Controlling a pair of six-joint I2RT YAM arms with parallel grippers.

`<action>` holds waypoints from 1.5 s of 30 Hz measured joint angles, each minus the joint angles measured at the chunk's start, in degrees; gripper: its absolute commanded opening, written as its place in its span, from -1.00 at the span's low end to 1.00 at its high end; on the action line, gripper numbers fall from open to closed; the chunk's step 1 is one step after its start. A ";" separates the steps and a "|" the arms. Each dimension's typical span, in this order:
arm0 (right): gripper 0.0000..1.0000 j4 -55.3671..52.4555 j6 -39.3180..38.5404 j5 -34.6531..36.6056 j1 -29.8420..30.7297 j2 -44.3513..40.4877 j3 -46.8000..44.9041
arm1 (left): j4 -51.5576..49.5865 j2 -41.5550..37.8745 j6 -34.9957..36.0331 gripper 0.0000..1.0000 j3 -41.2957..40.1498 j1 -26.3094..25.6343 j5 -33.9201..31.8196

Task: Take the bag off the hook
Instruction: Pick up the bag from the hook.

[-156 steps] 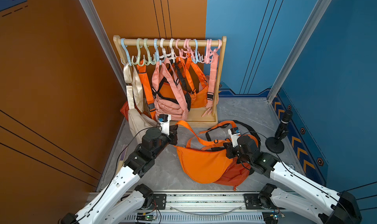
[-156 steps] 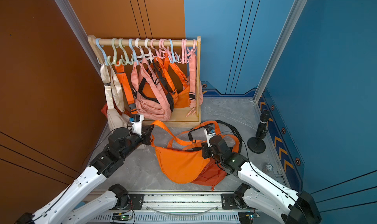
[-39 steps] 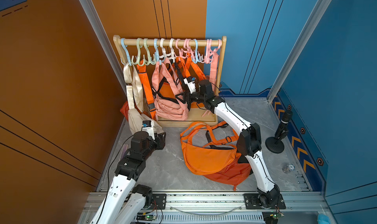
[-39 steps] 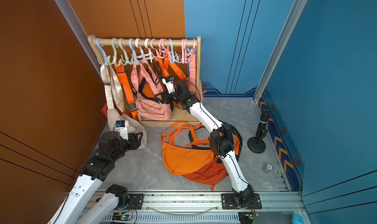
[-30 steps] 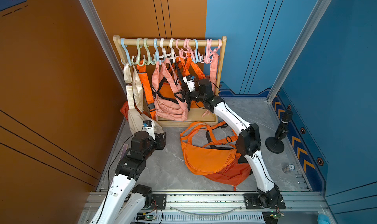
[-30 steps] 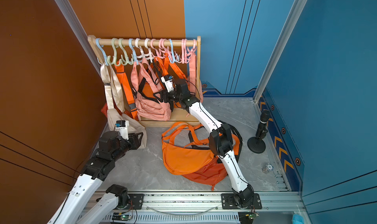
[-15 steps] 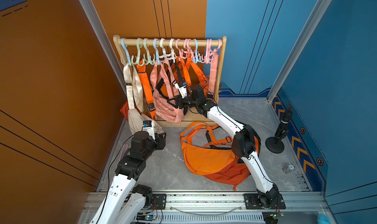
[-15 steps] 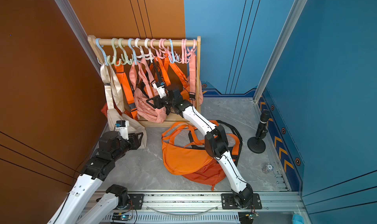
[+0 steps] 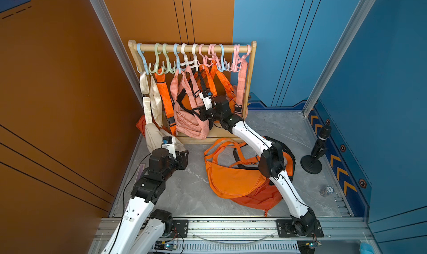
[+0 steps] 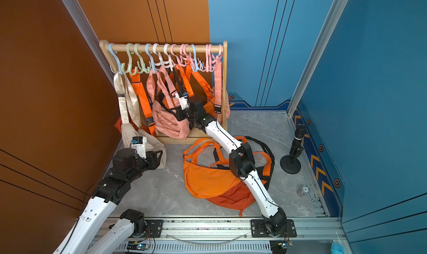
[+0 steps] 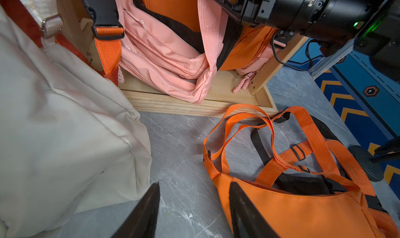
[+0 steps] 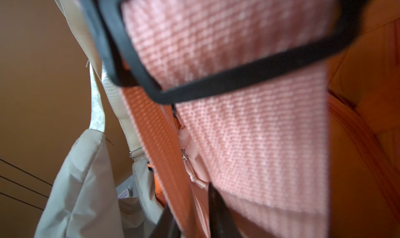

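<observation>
A pink bag (image 9: 189,123) (image 10: 168,123) hangs by its straps from a white hook (image 9: 184,62) on the wooden rack's rail (image 9: 196,48). My right gripper (image 9: 200,115) (image 10: 179,115) reaches in against this bag's right side. In the right wrist view, the right gripper (image 12: 192,215) is shut on a pink-orange strap (image 12: 151,135) of the bag, and a wide pink strap (image 12: 249,139) fills the picture. My left gripper (image 9: 184,155) (image 11: 193,187) is open low over the grey floor, beside a cream bag (image 9: 154,135), with nothing between its fingers.
Orange bags (image 9: 233,178) lie on the floor under my right arm. More orange and pink bags hang on the rack's several hooks. A black stand (image 9: 312,162) is at the right wall. Orange panels close the left side, blue panels the right.
My right gripper moved from over the orange bags on the floor to the rack, reached into the pink bag, pushed it left, and closed on its strap. The left arm has moved back and left, away from the orange bags.
</observation>
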 measured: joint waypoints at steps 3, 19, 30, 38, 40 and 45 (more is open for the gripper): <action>-1.00 0.00 0.07 0.20 -0.04 -0.04 0.00 | 0.04 0.26 0.13 0.06 0.00 0.66 0.00; -1.00 2.16 0.11 1.25 -4.09 -13.64 -15.04 | 10.95 7.72 0.35 0.07 5.16 0.48 -2.91; -1.00 3.65 0.81 1.20 -6.88 -16.02 -18.95 | 23.37 19.98 9.99 0.27 16.72 -5.68 -10.14; -1.00 3.96 1.84 0.42 -7.89 -16.70 -19.45 | 33.51 29.35 16.52 0.42 21.16 -5.55 -11.45; -1.00 3.93 1.86 -0.28 -8.00 -16.85 -19.54 | 35.89 31.36 18.10 0.42 22.58 -5.40 -11.65; -1.00 3.89 1.84 -1.31 -8.44 -16.90 -19.54 | 41.07 34.60 21.11 0.43 23.93 -4.26 -12.76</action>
